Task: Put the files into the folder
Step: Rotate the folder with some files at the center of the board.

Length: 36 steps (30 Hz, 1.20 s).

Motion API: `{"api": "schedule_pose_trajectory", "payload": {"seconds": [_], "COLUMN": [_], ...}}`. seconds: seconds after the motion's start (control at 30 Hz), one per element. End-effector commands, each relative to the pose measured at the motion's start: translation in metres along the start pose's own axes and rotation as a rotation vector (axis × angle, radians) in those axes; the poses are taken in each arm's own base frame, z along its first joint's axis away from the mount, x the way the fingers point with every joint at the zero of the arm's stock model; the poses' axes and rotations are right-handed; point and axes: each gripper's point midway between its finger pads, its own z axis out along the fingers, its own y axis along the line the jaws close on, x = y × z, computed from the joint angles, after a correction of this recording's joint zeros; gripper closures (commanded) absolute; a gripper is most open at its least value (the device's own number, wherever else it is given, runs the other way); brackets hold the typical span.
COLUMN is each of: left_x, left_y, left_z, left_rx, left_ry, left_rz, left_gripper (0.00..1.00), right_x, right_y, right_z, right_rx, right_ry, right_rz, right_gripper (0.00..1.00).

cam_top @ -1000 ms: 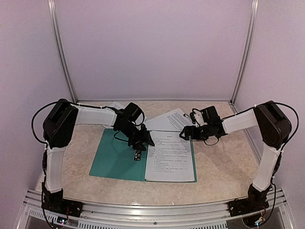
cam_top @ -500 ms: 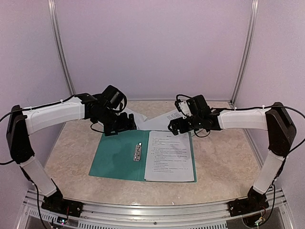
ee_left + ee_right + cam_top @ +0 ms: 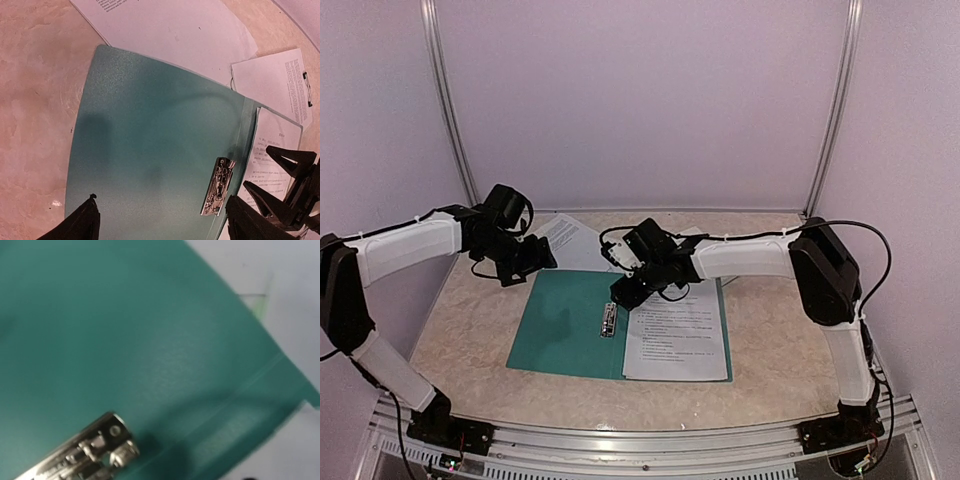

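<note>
while folder (image 3: 565, 325) lies open, l claw (image 3: 161, 199) spread wide, empty, r claw (image 3: 256, 167) agape by clip (image 3: 219, 186), empty

Folder clip (image 3: 85, 452), blurred, partly beyond bottom edge.

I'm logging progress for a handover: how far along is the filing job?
Done: the folder lies open, with printed sheets on its right leaf. In hand: nothing; the left gripper and right gripper are both open, the right poised by the clip. Left: loose sheets behind the folder need to go in.
</note>
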Motion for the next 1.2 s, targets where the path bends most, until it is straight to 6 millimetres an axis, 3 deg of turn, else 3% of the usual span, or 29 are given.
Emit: {"api": "schedule_pose_trajectory", "payload": {"seconds": [0.0, 0.2, 0.4, 0.7, 0.8, 0.97, 1.17], "left_x": [0.016, 0.059, 0.103, 0.146, 0.156, 0.177, 0.204], "left_y": [-0.008, -0.026, -0.047, -0.065, -0.061, -0.039, -0.028], "left_z": [0.017, 0.041, 0.052, 0.056, 0.054, 0.041, 0.019], "left_rx": [0.079, 0.192, 0.307, 0.347, 0.282, 0.089, 0.000], "left_ry": [0.065, 0.175, 0.242, 0.250, 0.252, 0.270, 0.253], "left_rz": [0.004, -0.004, 0.044, 0.148, 0.193, 0.261, 0.374], "left_gripper": [0.18, 0.35, 0.38, 0.40, 0.39, 0.28, 0.23], "right_x": [-0.008, -0.011, -0.006, -0.001, -0.002, 0.013, 0.027], "right_y": [0.015, 0.022, 0.016, 0.001, -0.025, -0.085, -0.123], "right_z": [0.006, 0.017, 0.017, 0.008, 0.003, 0.000, -0.003], "right_rx": [-0.092, -0.169, -0.285, -0.324, -0.254, -0.141, -0.086], "right_ry": [0.015, 0.003, -0.018, -0.052, -0.062, -0.037, -0.011], "right_rz": [0.015, 0.109, 0.220, 0.251, 0.236, 0.261, 0.258], "right_gripper": [0.37, 0.45, 0.48, 0.46, 0.42, 0.25, 0.17]}}
